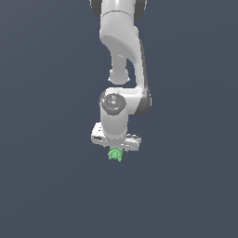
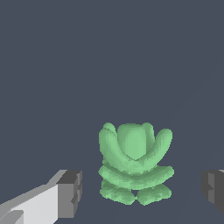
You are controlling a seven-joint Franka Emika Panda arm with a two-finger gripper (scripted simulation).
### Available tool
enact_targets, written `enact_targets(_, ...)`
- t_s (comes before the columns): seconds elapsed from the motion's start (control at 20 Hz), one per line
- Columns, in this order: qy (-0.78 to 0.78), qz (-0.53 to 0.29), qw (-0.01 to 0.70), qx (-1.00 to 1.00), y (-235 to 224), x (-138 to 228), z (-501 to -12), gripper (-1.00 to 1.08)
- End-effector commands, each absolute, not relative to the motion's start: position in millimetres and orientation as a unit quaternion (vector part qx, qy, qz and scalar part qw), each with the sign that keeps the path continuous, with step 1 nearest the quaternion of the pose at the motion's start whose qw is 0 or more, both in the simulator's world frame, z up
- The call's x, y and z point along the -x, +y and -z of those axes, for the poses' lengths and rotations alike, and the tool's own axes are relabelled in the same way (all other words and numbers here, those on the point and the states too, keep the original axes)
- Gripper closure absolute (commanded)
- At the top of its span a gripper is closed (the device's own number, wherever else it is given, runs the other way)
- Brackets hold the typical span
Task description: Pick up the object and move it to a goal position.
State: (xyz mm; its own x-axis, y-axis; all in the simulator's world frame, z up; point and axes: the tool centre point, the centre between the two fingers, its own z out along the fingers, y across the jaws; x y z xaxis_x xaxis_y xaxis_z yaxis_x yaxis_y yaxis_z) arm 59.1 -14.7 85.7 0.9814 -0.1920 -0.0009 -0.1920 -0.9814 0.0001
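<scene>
Seen in the wrist view, from left to right: first one finger pad (image 2: 70,192), dark grey on a white finger, then the object (image 2: 133,164), then the other finger pad (image 2: 213,190) at the picture's edge. Clear gap on both sides of the object, so no touching yet; gripper (image 2: 141,191) open, wider than the object.

Object: bright green, lumpy, with rounded lobes above and short knobby parts below. Lies below the gap between the two pads, a little nearer to the first pad than to the second. No strong long axis to see; slightly wider across the line of the pads at the lower lobes.

In the exterior view, the object (image 1: 115,154) sits at 6 o'clock from the gripper (image 1: 116,148), directly under the white hand, partly hidden by it. Cannot tell whether resting on the dark surface (image 1: 186,195) or just above it.

Judged from this: lowering needed, perhaps after a small shift to centre the object, then closing and lifting toward the goal, which is not visible.
</scene>
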Motion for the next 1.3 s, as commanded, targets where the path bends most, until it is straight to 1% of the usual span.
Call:
enact_targets(0.0,0.097,-0.001,0.0,0.995,-14.7,-58.7,-77.1,-0.92)
enact_targets(0.3,0.097,0.0,0.0,0.995,-14.9,-58.4,-47.0,-0.92)
enact_targets(0.6,0.098,0.0,0.0,0.995,-15.0,-60.0,-40.1,-0.92)
enact_targets(0.65,0.098,0.0,0.0,0.995,-15.0,-60.0,-40.1,1.08)
enact_targets(1.25,0.098,0.0,0.0,0.995,-15.7,-59.9,-41.2,1.08)
